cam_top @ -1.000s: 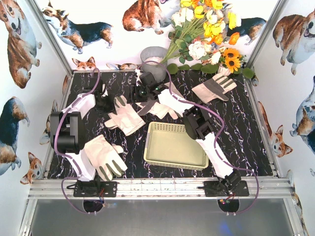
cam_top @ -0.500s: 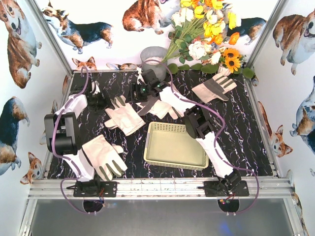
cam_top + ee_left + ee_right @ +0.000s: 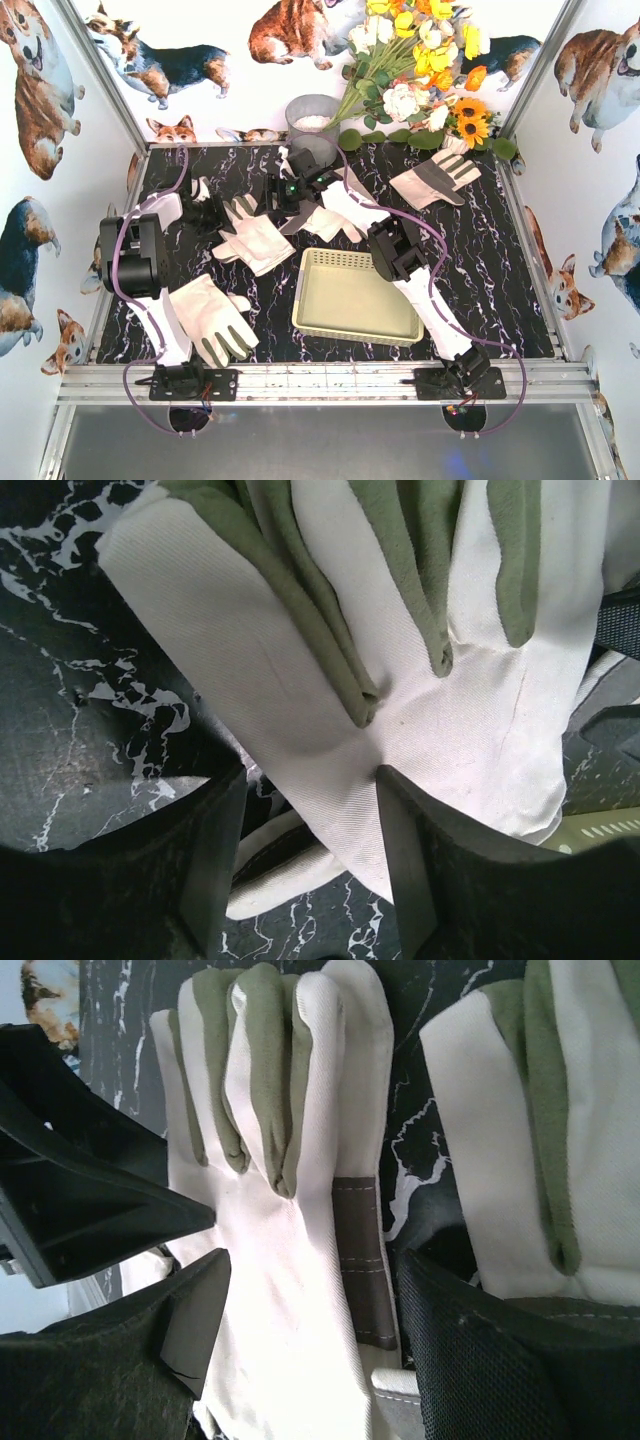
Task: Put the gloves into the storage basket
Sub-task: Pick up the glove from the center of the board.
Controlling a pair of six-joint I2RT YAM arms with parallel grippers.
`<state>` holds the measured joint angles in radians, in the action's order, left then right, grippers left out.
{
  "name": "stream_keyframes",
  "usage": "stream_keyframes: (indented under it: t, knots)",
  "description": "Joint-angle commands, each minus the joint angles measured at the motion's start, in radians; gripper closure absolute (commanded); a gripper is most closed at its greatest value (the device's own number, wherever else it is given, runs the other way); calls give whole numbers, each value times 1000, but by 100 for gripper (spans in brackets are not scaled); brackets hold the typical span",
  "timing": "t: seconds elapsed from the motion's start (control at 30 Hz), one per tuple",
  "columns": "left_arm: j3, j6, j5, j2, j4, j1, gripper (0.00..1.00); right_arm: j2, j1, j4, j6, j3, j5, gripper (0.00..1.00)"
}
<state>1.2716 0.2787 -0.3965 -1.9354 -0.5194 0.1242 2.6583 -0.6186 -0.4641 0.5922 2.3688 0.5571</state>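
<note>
Left claw (image 3: 305, 780), wide, has edged onto a glove (image 3: 480, 710); right claw (image 3: 310, 1260), wide, straddles a second glove (image 3: 275, 1300).

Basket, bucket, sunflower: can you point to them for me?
storage basket (image 3: 350, 300), top view, bare floor inside.
grey bucket (image 3: 300, 135), top view, its front wall.
sunflower (image 3: 474, 129), top view, its dark middle.

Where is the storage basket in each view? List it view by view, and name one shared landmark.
Top external: the storage basket lies just below the picture's centre, between the two arms.
Left wrist: only a sliver of its rim shows, at the lower right edge.
Right wrist: not in it.
Shared landmark: the black, white-veined tabletop, seen in all three views.
</note>
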Motion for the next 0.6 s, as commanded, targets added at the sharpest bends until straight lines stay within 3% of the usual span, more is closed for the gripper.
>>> stream_keyframes:
  t: [0.0, 0.3, 0.57]
  knots:
    - [11, -49, -12, -42, -10, 12, 53, 76, 1, 26, 27, 72, 50, 30]
    - [-17, -74, -4, -59, -16, 14, 66, 122, -22, -5, 36, 79, 99, 31]
    - [-61, -85, -39, -41, 0, 13, 68, 148, -49, 17, 70, 85, 148, 35]
